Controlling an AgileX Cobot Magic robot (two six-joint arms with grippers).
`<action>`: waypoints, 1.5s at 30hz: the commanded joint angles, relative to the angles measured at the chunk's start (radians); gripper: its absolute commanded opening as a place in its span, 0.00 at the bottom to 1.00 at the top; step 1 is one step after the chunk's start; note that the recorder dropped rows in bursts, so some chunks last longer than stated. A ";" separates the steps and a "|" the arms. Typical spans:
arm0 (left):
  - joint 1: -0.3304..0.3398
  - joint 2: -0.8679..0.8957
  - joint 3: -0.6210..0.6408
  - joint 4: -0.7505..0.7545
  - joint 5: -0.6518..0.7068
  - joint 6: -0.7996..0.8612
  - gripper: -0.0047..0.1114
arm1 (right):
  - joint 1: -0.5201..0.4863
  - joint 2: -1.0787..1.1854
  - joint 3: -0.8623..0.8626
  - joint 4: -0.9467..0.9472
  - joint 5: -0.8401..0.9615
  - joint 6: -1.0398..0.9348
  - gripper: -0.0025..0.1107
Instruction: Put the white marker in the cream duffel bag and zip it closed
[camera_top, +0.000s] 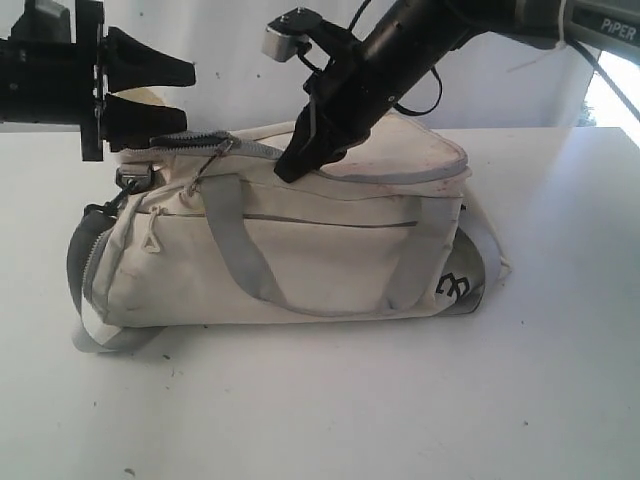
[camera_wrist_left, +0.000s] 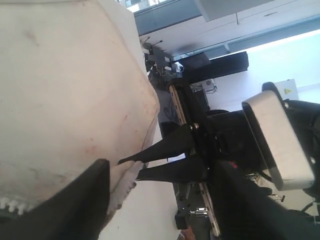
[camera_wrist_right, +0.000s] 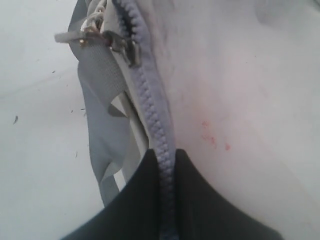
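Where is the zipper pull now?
Exterior view: the zipper pull hangs near the top left end of the cream duffel bag, between the left pincer and the right pincer.

bag (camera_top: 330, 250) mid-table, bare table (camera_top: 350, 410) free in front, right gripper (camera_top: 290, 170) on zipper (camera_wrist_right: 150, 100) blocks top, left gripper (camera_top: 188, 98) crowds left end

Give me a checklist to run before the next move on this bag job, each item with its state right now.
1. The white marker is inside the cream duffel bag: cannot tell; no view shows it.
2. The left pincer is open, empty and clear of the bag: ok.
3. The right pincer is clamped on the zipper tape: ok.
4. The bag is zipped to its end: cannot tell; the tape is meshed from the slider to the right pincer, but beyond the slider it is unclear.
5. The bag is resting on the table: ok.
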 joint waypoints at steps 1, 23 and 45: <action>0.047 -0.040 -0.009 0.028 0.002 0.013 0.60 | -0.010 -0.005 0.004 0.018 0.005 -0.009 0.02; 0.060 -0.082 0.033 0.187 0.002 -0.253 0.60 | 0.005 -0.005 0.004 0.016 0.005 -0.057 0.02; 0.038 -0.012 0.039 0.042 -0.067 -0.544 0.60 | 0.011 -0.005 0.004 0.014 0.005 -0.061 0.02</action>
